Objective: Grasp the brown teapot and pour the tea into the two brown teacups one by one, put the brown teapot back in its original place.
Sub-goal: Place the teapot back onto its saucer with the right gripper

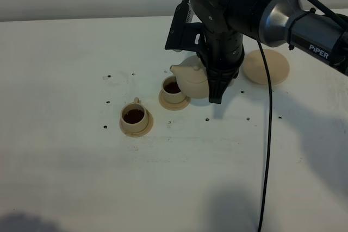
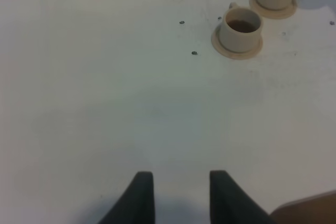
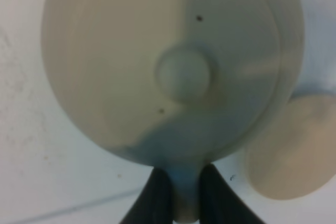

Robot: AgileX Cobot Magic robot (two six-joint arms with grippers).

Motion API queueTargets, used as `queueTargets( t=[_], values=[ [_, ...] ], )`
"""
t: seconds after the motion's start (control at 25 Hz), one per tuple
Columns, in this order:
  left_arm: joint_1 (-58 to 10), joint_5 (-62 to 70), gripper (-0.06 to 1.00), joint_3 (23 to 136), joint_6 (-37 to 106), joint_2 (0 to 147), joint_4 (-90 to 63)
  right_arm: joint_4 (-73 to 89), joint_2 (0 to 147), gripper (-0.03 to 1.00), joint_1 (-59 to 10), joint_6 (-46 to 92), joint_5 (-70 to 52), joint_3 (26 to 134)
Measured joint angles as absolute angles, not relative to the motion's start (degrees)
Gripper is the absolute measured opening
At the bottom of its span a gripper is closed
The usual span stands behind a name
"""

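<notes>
While I watch from the high camera, my right gripper (image 1: 216, 97) holds the brown teapot (image 1: 191, 77) over the white table (image 1: 65, 177), its spout pointing at the nearer-to-it teacup (image 1: 173, 89). That cup sits on its saucer just beside the pot and shows dark tea inside. The second teacup (image 1: 134, 116), also on a saucer and also dark with tea, stands a little apart, toward the left front of the table. The round tan coaster (image 1: 266, 66) lies bare on the table to the right of the pot, behind the arm.

My right wrist camera looks straight down on the pot's lid and knob (image 3: 184, 74); the two dark fingers (image 3: 157, 192) pinch the loop handle between them. Whether the pot touches the table I cannot quite tell.

My left gripper (image 2: 179, 195) hovers over bare table, well away from both cups, fingers drawn in and holding nothing.
</notes>
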State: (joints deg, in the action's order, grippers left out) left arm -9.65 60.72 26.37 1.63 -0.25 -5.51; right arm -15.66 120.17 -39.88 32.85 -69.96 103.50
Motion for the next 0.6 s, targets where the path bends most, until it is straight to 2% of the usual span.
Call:
queueTargets(
  t=[0.6],
  values=[
    [-9.65, 60.72, 0.24, 26.37, 1.63, -0.25, -5.51, -15.24, 120.17, 0.11, -39.82, 32.85, -69.96, 103.50]
  ],
)
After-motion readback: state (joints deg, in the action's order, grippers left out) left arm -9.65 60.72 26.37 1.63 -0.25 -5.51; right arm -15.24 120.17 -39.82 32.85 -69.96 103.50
